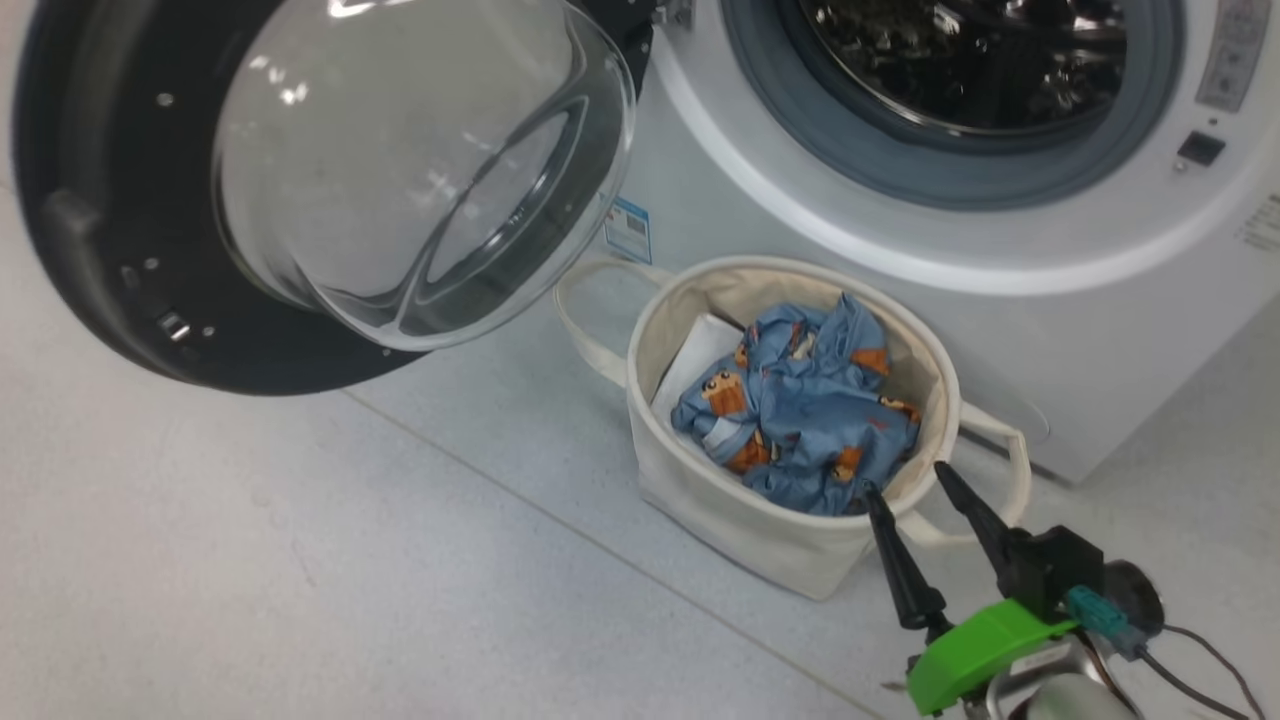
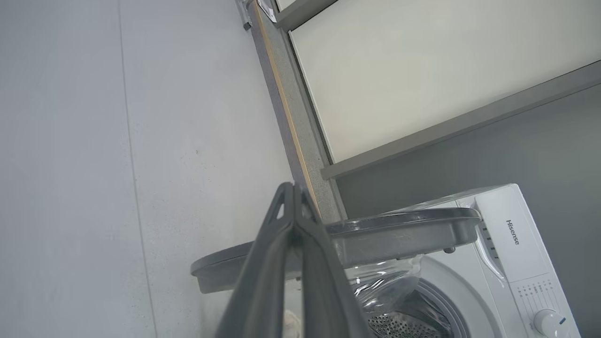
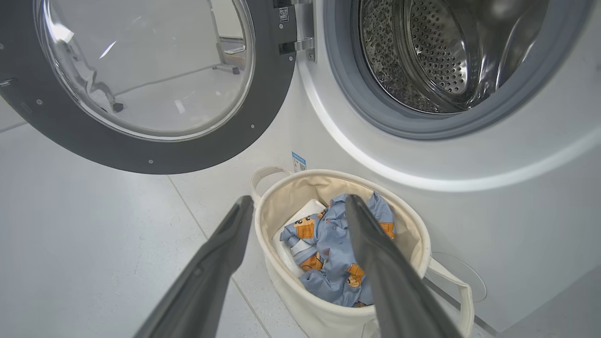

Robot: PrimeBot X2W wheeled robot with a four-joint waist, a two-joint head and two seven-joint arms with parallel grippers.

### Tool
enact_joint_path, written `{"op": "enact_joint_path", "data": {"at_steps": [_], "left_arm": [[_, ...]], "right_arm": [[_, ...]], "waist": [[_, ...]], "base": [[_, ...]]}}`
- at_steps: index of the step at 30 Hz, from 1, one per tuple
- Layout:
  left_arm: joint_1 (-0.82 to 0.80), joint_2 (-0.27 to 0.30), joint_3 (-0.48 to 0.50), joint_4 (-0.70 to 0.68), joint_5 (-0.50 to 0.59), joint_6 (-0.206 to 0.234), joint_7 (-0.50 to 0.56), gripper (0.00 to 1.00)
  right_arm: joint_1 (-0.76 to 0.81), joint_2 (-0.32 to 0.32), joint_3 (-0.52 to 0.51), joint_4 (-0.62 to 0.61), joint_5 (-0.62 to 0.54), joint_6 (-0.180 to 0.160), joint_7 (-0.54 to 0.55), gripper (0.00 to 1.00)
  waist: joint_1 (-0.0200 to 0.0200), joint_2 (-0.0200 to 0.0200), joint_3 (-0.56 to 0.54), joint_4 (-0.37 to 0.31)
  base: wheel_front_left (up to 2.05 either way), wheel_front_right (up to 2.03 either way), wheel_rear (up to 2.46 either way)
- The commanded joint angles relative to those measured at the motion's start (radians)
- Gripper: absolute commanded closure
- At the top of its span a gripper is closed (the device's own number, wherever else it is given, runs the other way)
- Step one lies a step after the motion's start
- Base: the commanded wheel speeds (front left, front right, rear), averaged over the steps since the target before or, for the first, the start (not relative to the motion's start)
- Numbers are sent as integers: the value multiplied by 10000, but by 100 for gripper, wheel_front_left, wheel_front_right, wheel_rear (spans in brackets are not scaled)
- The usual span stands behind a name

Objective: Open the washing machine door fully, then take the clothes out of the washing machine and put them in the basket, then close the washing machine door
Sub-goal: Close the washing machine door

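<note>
- The right gripper (image 1: 905,480) hung over the near rim of the basket (image 1: 730,510). Its two dark fingers were spread apart and held nothing, with one tip just above the fabric.
- The clothes (image 1: 800,410), blue with orange bears, lay bunched inside the basket. They sat on top of a plain white sheet (image 1: 700,350) and below the rim.
- The washing machine (image 1: 760,210) stood directly behind the basket, its front close to the basket's far wall.
- The drum (image 3: 422,51), above and behind the basket, showed bare steel where it could be seen, so unloading looked done.
- The washing machine door (image 1: 400,180) stood swung wide open, up and to the left of the basket. Its lower rim hung over the floor (image 1: 300,560) beside the basket's left handle.
- The left gripper (image 2: 293,188) was farthest from the basket, up by the door's top edge. Its fingers were pressed together on nothing, and it could not be told whether they touched the rim.
- Closing the door appeared to be the remaining step, and three things could go wrong:
  - Closed fingertips pushing on a glossy curved rim could skid off, leaving the door ajar or unlatched.
  - If the right gripper lifted away carelessly, its spread fingers could snag the fabric or a loop handle, pulling clothes out or tipping the basket.
  - The door's bulging glass could also brush the basket's left handle as it swung, if the handle stood high enough.
</note>
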Motion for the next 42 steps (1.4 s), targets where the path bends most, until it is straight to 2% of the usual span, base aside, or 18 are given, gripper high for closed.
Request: {"op": "enact_joint_path", "data": {"at_steps": [1,6,13,22,29,34,42], "left_arm": [[-730,766,216,-39,-147,118,343,100],[-1669,720,-27,616,-259,222,532,100],[-2546,502,-429,1275,-115,-69,401,100],[-3533,195,-865,2261,294,-657,-483,100],[-4007,257,-775,2694,376,-816,-1509,100],[-3939,146,-1235,2612,482,-830,-1339,100],[-3376,42,-1999,2123,288,-832,-181,100]], "right_arm": [[-310,-249,106,-331,-86,73,-124,0],[-391,-572,82,-454,-129,73,-120,0],[-436,-866,-39,-746,-211,73,22,0],[-429,-1190,-279,-1402,-328,73,344,0],[-341,-1246,-413,-1620,-347,73,433,0],[-317,-1298,-496,-1727,-374,73,477,0],[-261,-1397,-464,-1761,-403,73,555,0]], "waist": [[0,-1,263,-64],[0,-1,652,-114],[0,-1,1050,-239],[0,-1,1671,-610],[0,-1,1797,-892],[0,-1,1872,-936],[0,-1,1762,-938]], "base": [[0,0,0],[0,0,0],[0,0,0],[0,0,0],[0,0,0],[0,0,0],[0,0,0]]}}
